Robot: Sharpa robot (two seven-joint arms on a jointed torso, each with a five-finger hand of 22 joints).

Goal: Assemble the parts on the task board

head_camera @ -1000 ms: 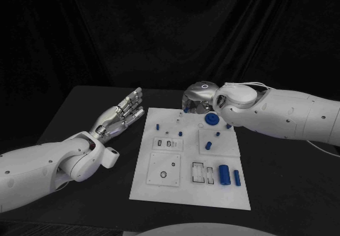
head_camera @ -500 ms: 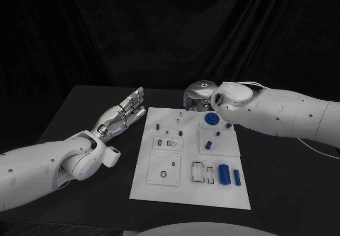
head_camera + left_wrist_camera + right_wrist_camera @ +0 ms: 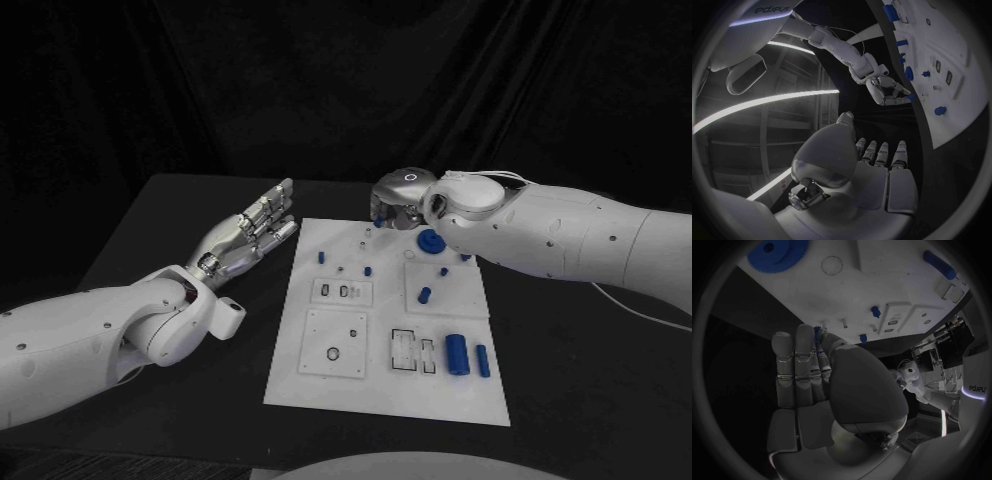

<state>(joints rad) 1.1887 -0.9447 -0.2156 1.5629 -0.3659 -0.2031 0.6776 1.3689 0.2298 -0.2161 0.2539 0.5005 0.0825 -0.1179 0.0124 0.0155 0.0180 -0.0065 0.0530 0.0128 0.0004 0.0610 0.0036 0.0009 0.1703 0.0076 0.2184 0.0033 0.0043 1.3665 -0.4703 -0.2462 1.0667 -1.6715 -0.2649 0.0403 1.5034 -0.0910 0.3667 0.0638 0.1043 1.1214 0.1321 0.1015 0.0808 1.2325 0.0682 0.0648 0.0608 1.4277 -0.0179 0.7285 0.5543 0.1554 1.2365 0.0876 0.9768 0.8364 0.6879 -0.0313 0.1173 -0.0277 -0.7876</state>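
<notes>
The white task board [image 3: 361, 390] lies mid-table. On it are a blue gear [image 3: 430, 241], a blue peg [image 3: 424, 295], a thick blue cylinder [image 3: 456, 354] and a slim blue bar [image 3: 482, 362]. My right hand [image 3: 401, 200] hovers over the board's far edge, fingers curled down. A small blue part [image 3: 819, 331] sits at its fingertips, pinched against the thumb. The right wrist view looks down on the gear [image 3: 776, 252] and the board [image 3: 879, 285]. My left hand [image 3: 257, 228] is held flat and open, palm sideways, left of the board and holding nothing.
Small blue pegs [image 3: 368, 271] stand in the board's far half, and slotted white plates [image 3: 413, 351] fill its near half. Black table [image 3: 577, 360] surrounds the board on both sides. The left wrist view shows the right hand [image 3: 889, 90] above the board's edge [image 3: 942, 50].
The right forearm has edged slightly left while its hand stays over the board's far edge. The left arm has not moved.
</notes>
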